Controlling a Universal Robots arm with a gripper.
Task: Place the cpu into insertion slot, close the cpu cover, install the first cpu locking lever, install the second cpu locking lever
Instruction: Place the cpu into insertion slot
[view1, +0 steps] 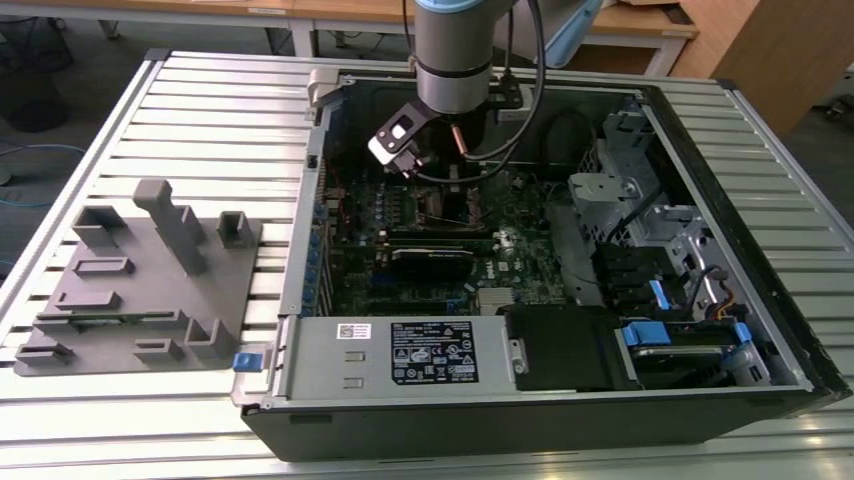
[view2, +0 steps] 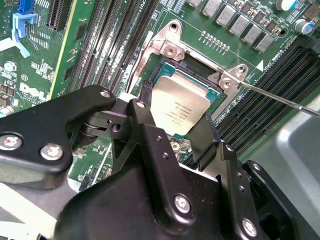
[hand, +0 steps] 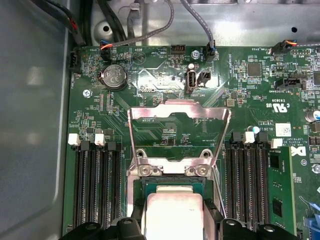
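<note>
Item: gripper (view2: 175, 114), fingers clamped on two opposite edges of the cpu (view2: 179, 100). The cpu lies flat, metal top up, edges square with the insertion slot (view2: 192, 65) beneath. The cpu cover (hand: 175, 105) stands raised.

A table (view1: 147, 420) of silvery ribbed metal slats carries two things. At the exterior view's left lies a flat grey plate (view1: 147, 300) with upright posts (view1: 171, 220) and small brackets rising from it, set square to the slats. Just beside it, toward the exterior view's right, a black computer case (view1: 534, 425) lies on its side with its open face up, reaching close to the table's edge on that side.
</note>
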